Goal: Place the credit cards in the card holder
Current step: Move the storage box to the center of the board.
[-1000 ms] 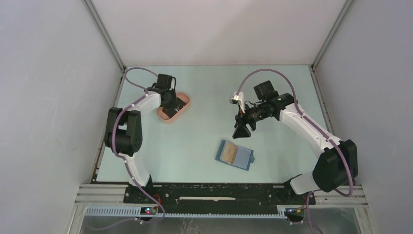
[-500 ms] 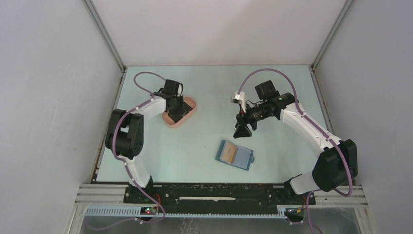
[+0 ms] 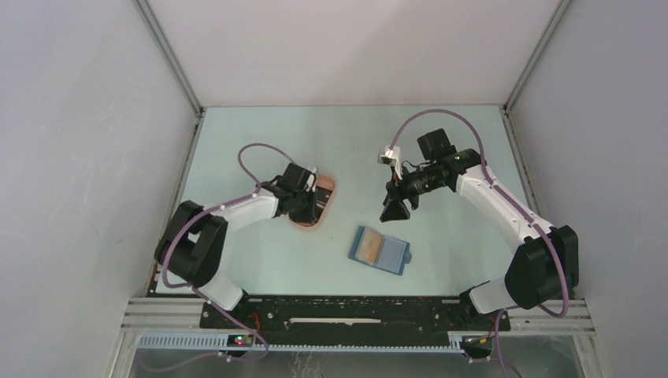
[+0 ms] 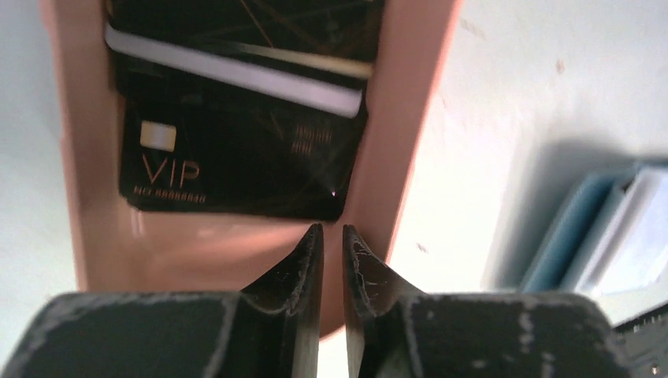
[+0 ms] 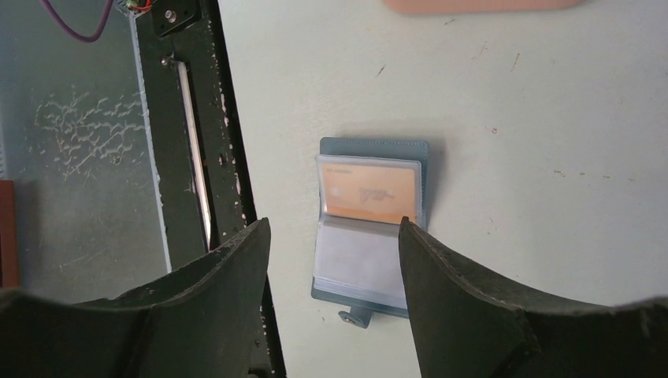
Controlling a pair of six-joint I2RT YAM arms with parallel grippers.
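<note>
The left fingers [image 4: 332, 230] stand narrow, closed on the side wall of the pink tray [image 4: 197, 252], with one fingertip inside it and one outside. In the tray lie the black credit cards [image 4: 236, 157], overlapping; one shows the letters VIP. The right fingers [image 5: 333, 227] are wide apart and hold nothing; they hang above the surface [image 5: 536, 157]. Below them the card holder [image 5: 374, 146] lies open and flat, with an orange card [image 5: 370, 190] in one clear pocket. The holder is near the tray, not touching it.
</note>
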